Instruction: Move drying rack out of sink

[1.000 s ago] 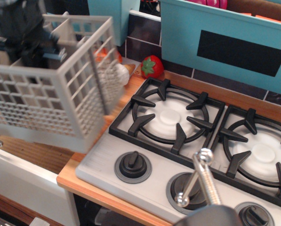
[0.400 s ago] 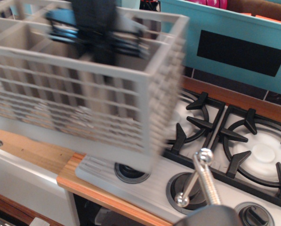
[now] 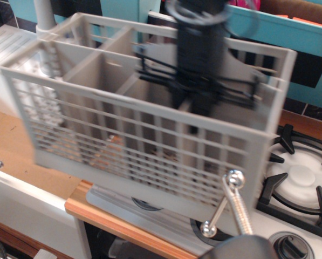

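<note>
The drying rack (image 3: pixel 144 135) hangs in the air, blurred, filling the middle of the view over the wooden table (image 3: pixel 9 140) and the left part of the grey stovetop (image 3: pixel 306 178), clear of the white sink (image 3: pixel 9 48) whose ribbed ledge and faucet (image 3: pixel 45 16) show at the upper left. Its lattice front wall faces the camera, with solid dividers inside. The dark end effector (image 3: pixel 198 86) reaches down into the rack's right compartment, clamped on an inner divider. A metal rod of the robot's own hardware pokes up at lower right.
</note>
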Controlling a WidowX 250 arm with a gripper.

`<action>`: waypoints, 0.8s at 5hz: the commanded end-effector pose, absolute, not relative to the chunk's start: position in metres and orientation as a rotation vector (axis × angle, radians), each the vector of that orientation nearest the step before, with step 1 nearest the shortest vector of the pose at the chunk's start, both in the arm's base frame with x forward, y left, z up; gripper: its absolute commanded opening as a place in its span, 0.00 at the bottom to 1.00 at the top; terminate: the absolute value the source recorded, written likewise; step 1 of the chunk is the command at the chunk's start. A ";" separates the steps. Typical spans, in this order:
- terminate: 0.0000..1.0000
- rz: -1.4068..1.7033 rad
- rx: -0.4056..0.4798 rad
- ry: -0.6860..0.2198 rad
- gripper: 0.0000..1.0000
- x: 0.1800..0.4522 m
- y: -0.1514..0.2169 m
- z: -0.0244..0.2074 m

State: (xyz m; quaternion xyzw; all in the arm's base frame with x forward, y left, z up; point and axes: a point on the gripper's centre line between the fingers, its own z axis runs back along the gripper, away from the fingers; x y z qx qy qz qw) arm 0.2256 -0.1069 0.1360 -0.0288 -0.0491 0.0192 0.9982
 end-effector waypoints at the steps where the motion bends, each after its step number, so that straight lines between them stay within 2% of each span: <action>1: 0.00 0.019 -0.099 -0.237 0.00 0.239 -0.158 0.143; 2: 0.00 -0.001 -0.108 -0.280 0.00 0.242 -0.183 0.145; 3: 0.00 -0.027 -0.108 -0.281 0.00 0.243 -0.203 0.150; 4: 1.00 -0.048 -0.070 -0.281 0.00 0.244 -0.206 0.142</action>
